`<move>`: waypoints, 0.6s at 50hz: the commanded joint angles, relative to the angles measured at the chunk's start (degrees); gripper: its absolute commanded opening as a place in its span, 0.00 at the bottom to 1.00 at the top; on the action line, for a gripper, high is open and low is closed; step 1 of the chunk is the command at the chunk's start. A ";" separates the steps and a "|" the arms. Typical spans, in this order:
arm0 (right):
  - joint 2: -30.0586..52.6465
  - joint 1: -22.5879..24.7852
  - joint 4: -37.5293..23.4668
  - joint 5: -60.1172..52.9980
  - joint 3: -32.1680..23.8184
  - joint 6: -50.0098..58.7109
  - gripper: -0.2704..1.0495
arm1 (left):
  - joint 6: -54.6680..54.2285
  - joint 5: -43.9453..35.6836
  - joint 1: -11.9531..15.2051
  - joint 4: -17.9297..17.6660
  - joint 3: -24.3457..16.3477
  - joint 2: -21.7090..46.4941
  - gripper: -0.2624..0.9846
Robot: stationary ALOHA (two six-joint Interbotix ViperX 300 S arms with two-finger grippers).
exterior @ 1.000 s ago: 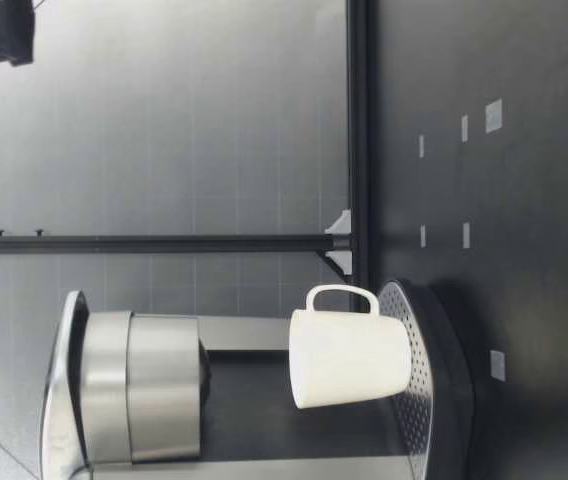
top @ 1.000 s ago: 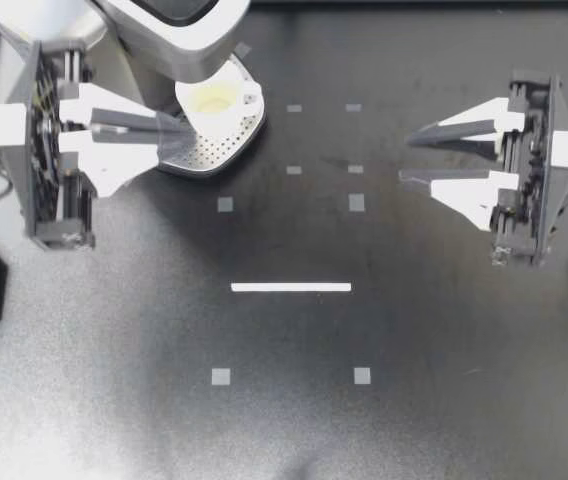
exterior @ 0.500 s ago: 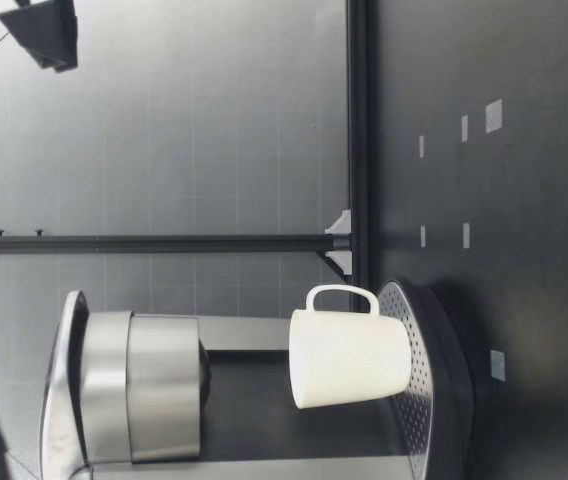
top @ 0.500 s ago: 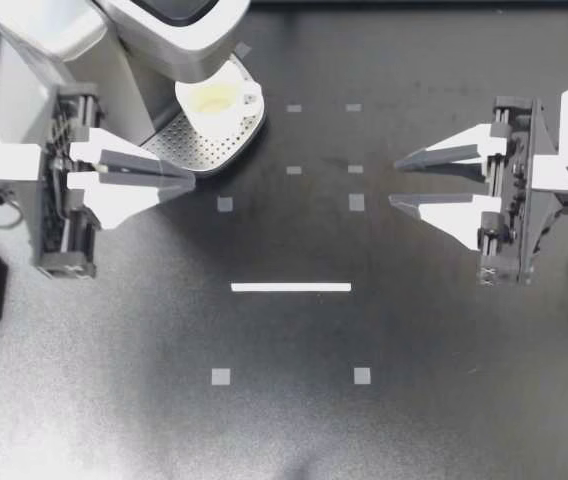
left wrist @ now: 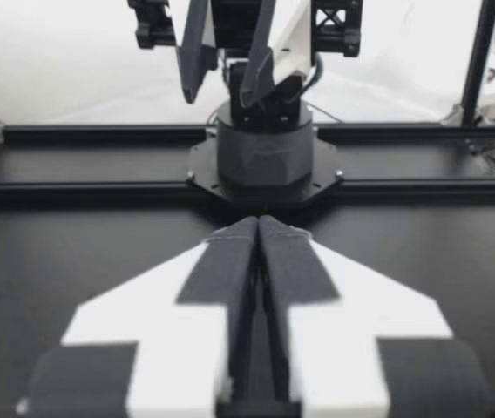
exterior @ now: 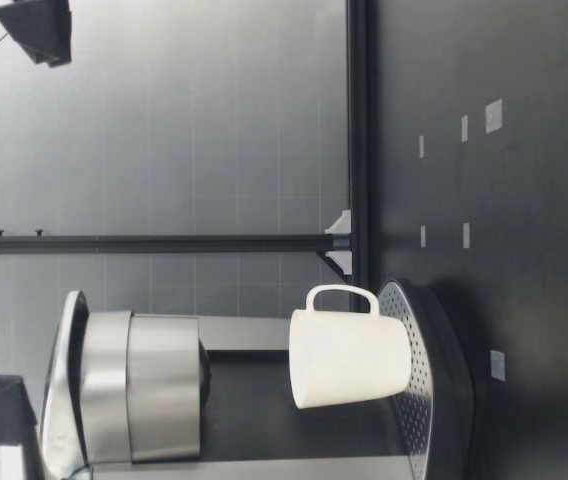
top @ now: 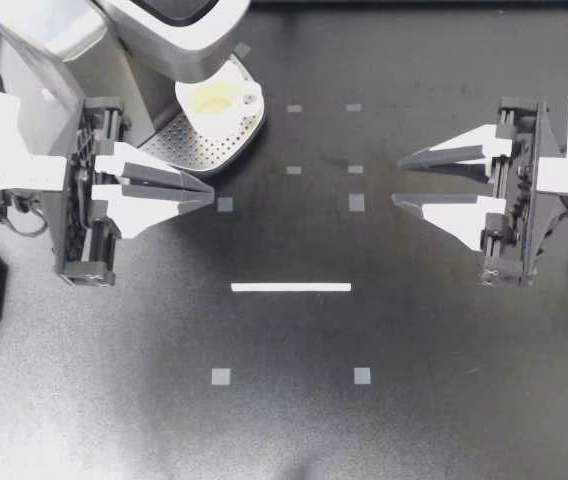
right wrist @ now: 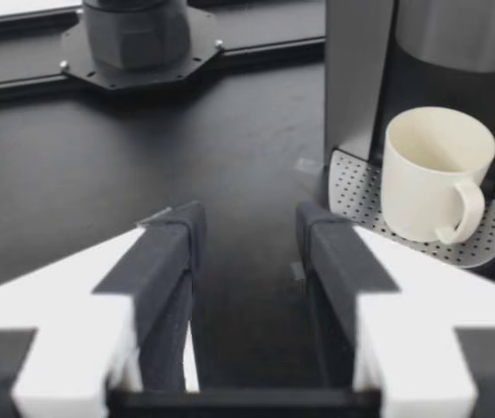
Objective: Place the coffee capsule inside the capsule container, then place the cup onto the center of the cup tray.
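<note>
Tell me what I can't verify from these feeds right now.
- Coffee capsule: seen in no view. The coffee machine is cut off by the top view's edge.
- Cup: in the top view, its far rim lies under the machine's head.
- Cup tray: in the top view, its rear is hidden under the machine, so centring is uncertain.

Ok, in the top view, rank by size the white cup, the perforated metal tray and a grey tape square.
1. perforated metal tray, though partly covered.
2. white cup.
3. grey tape square, clearly smallest.

Robot lab test bench: matte black counter [top: 444, 400], grey tape squares [top: 221, 376] and white tape line [top: 290, 287] near coffee machine [top: 164, 30], black frame rail [exterior: 359, 130] behind it, bolted arm base [left wrist: 263, 157] opposite.
</note>
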 commanded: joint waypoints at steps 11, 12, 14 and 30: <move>0.18 0.35 -0.53 -1.85 -0.53 -0.09 0.57 | 1.58 -2.90 -0.09 -0.09 -0.97 -0.09 0.30; 0.26 0.35 -0.53 -1.85 -0.62 -0.09 0.57 | 1.67 -2.99 -0.18 -0.09 -0.97 -0.18 0.30; 0.44 0.35 -0.53 -1.85 -0.70 -0.09 0.57 | 1.93 -3.25 -0.18 0.00 -0.97 -0.18 0.30; 2.37 0.70 -0.62 -1.85 -1.05 0.00 0.57 | 2.20 -5.98 -0.18 -0.09 -0.35 -0.18 0.30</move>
